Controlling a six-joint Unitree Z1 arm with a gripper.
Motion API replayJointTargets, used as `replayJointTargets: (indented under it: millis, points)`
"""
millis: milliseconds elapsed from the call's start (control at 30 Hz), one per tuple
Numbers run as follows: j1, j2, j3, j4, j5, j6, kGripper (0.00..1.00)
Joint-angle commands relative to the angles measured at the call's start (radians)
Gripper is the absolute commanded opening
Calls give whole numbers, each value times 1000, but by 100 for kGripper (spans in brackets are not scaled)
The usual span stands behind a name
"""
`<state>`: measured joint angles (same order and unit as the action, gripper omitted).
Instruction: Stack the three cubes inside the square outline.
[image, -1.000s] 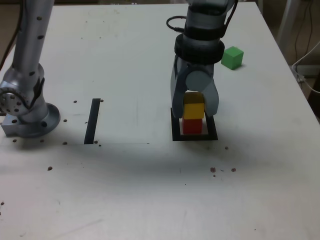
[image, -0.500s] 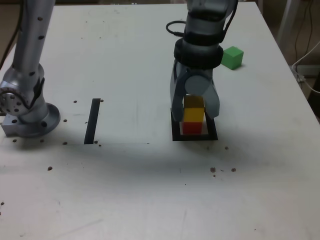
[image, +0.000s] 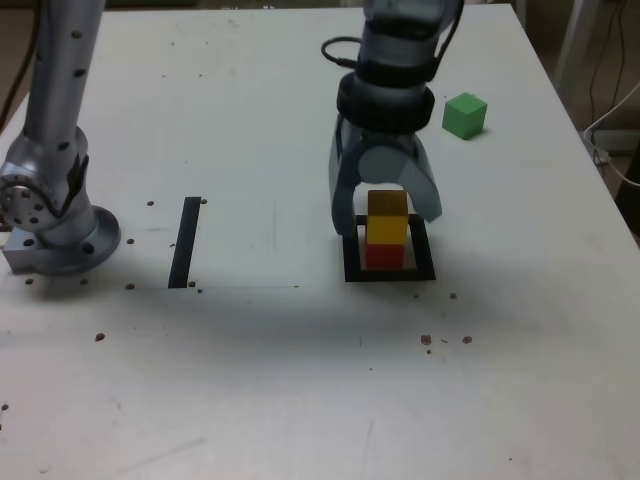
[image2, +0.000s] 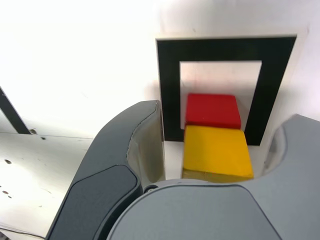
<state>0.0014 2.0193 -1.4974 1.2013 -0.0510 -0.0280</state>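
White bench (image: 250, 380), hand (image: 386, 218) spread wide and gripping nothing, straddling yellow cube (image: 387, 217) on red (image: 384, 253); green cube (image: 464, 115) waits upper right.

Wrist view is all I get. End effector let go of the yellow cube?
Observer: Yes. In the exterior view the end effector stands open, jaws either side of the yellow cube, apart from it.
Operator: Where's green? Not in my frame.
Observer: The green cube sits on the table behind the stack, toward the exterior view's right, outside the square outline.
Operator: Stack upright?
Observer: Yellow rests squarely on the red cube, both inside the outline.
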Motion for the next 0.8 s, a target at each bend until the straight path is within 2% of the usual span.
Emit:
replayJointTargets:
  millis: [0,200,333,567,767]
  points:
    - [14,-23,4,6,15,-1,99]
    - [75,-50,-31,36,69,23,99]
    - [147,-47,-77,66,93,88,99]
    - [267,-2,-185,103,102,201,99]
    - [324,94,-359,166,96,202,99]
